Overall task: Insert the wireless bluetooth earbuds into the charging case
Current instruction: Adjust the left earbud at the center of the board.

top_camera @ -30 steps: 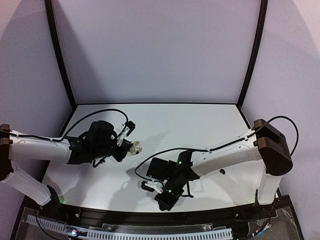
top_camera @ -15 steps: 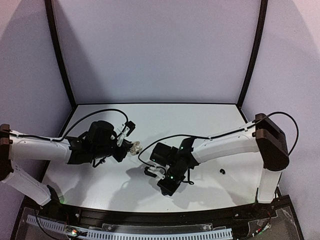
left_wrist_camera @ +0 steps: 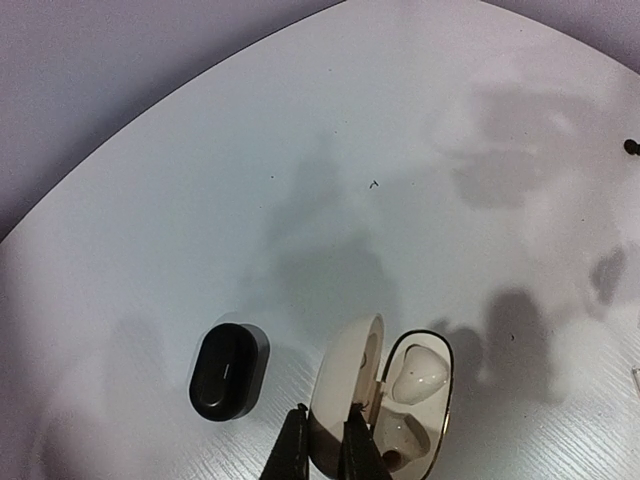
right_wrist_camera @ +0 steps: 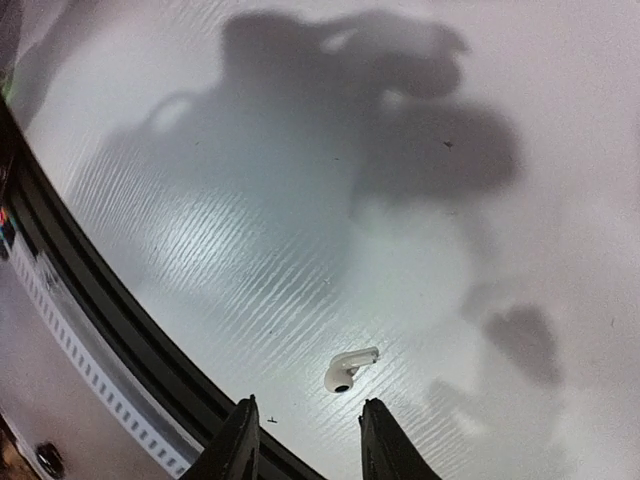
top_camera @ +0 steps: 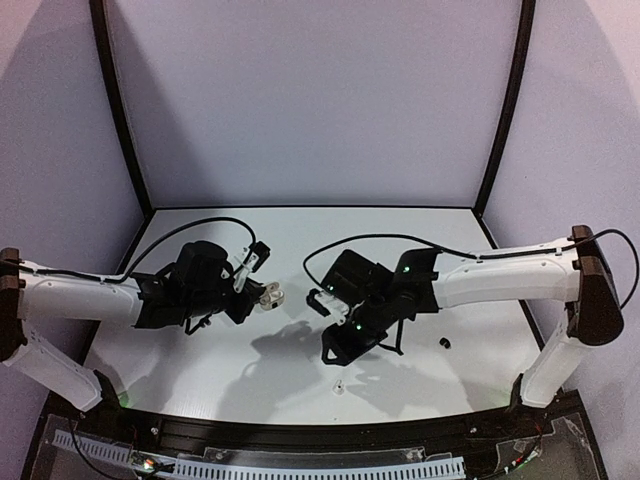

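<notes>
- Left wrist view crops the left gripper (left_wrist_camera: 325,442) at the bottom edge. Only its dark fingertips show, clenched on the raised lid of the white charging case (left_wrist_camera: 345,375), whose near end is also cut off.
- Inside the open case, a seated earbud (left_wrist_camera: 415,375) fills the upper socket. The lower socket is shadowed and partly out of frame, so I cannot tell whether it is filled.
- A small black nub (left_wrist_camera: 631,147) lies at the right edge of that view, half cut off and too small to identify.
- Right wrist view shows only the tips of the right gripper (right_wrist_camera: 308,445), parted with nothing between them. A loose earbud (right_wrist_camera: 350,369), white with a short stem, lies on the table (right_wrist_camera: 300,200) just beyond them, near the dark front rail (right_wrist_camera: 90,330).
- A shut black case (left_wrist_camera: 228,370) lies flat just beside the white charging case, not touching it.
- Heavy arm shadows fall across the table in both wrist views and blur the surface around the loose earbud.
- Top external view hides the black case under the left arm, and the held case is only a pale speck at that arm's tip.
- That overhead view alone places the loose earbud (top_camera: 339,386) as a white dot near the table's near edge, below the right wrist. It shows the small black nub (top_camera: 445,343) off to the right, well apart from both grippers.
</notes>
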{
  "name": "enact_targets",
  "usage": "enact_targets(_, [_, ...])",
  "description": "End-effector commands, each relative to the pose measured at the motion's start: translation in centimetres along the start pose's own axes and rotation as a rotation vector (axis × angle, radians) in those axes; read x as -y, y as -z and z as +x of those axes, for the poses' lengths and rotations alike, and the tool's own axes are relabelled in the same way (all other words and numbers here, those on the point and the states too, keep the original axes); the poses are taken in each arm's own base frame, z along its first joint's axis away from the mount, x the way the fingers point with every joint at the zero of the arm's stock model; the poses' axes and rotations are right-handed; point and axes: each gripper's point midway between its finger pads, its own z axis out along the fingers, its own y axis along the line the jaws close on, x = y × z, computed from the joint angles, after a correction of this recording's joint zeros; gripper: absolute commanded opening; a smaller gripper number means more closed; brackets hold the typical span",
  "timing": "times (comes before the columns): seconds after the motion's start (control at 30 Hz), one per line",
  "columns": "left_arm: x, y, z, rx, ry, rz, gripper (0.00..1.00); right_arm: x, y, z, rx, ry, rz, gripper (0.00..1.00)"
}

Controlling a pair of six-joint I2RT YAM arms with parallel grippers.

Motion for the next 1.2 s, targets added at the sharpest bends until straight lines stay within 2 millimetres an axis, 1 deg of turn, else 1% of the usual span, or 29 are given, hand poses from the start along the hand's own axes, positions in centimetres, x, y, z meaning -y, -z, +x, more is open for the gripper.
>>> enact_targets(0.0, [-0.4,0.4,0.1,0.004,0.013,-0.004,0.01,-0.3,-1.3,2.5,-0.006,-0.409,0.065,0.34])
enact_targets(0.07, [-0.4,0.4,0.0,0.007,0.016,-0.001,0.01,-1.2,-2.0,3.9,-0.04,-0.445,0.102,0.31])
enact_targets(0.1, [-0.5,0.4,0.0,0.009,0.016,0.0,0.01,-1.6,-2.6,4.8,-0.08,-0.456,0.118,0.28])
enact_targets(0.13, [-0.5,0.3,0.0,0.011,0.016,0.0,0.01,-2.0,-3.0,5.4,-0.108,-0.461,0.118,0.28])
enact_targets(0.2, [-0.5,0.4,0.1,0.014,0.013,0.001,0.01,-3.1,-3.9,6.3,-0.148,-0.477,0.091,0.28])
enact_targets(0.27, [-0.6,0.4,0.1,0.014,0.017,-0.002,0.01,-3.3,-4.3,6.9,-0.165,-0.5,0.094,0.3])
enact_targets(0.33, [-0.6,0.4,0.1,0.013,0.02,-0.002,0.01,-2.8,-4.3,7.3,-0.173,-0.53,0.123,0.32])
enact_targets(0.37, [-0.6,0.5,0.3,0.008,0.023,-0.002,0.01,-2.1,-4.2,7.9,-0.185,-0.555,0.159,0.34])
enact_targets(0.5, [-0.6,0.5,0.3,0.007,0.023,-0.004,0.01,-2.1,-5.2,8.2,-0.179,-0.579,0.118,0.35])
enact_targets(0.53, [-0.6,0.5,0.3,0.009,0.023,-0.004,0.01,-2.0,-5.8,8.0,-0.168,-0.586,0.096,0.33])
enact_targets(0.57, [-0.6,0.5,0.2,0.01,0.023,-0.003,0.01,-1.8,-6.1,8.2,-0.171,-0.589,0.1,0.3])
enact_targets(0.63, [-0.6,0.4,0.1,0.014,0.022,-0.005,0.01,-1.4,-6.6,7.9,-0.165,-0.587,0.096,0.25])
enact_targets(0.67, [-0.6,0.5,0.0,0.015,0.021,-0.005,0.01,-0.9,-6.9,7.9,-0.166,-0.582,0.11,0.24])
enact_targets(0.7, [-0.7,0.5,0.0,0.016,0.02,-0.006,0.01,-0.8,-6.9,7.8,-0.165,-0.582,0.11,0.24])
enact_targets(0.73, [-0.8,0.5,0.1,0.013,0.019,-0.01,0.01,0.0,-7.0,7.7,-0.166,-0.58,0.142,0.21])
enact_targets(0.87, [-0.7,0.4,0.2,0.009,0.024,-0.009,0.01,1.0,-7.2,7.3,-0.158,-0.573,0.151,0.2])
enact_targets(0.97, [-0.7,0.4,0.1,0.011,0.022,-0.009,0.01,2.2,-7.2,8.1,-0.182,-0.567,0.198,0.17])
enact_targets(1.03, [-0.8,0.4,0.2,0.011,0.021,-0.012,0.01,3.1,-6.9,8.6,-0.191,-0.567,0.228,0.16])
enact_targets(1.17, [-0.9,0.3,0.2,0.011,0.024,-0.011,0.01,4.8,-6.2,8.7,-0.186,-0.553,0.274,0.16])
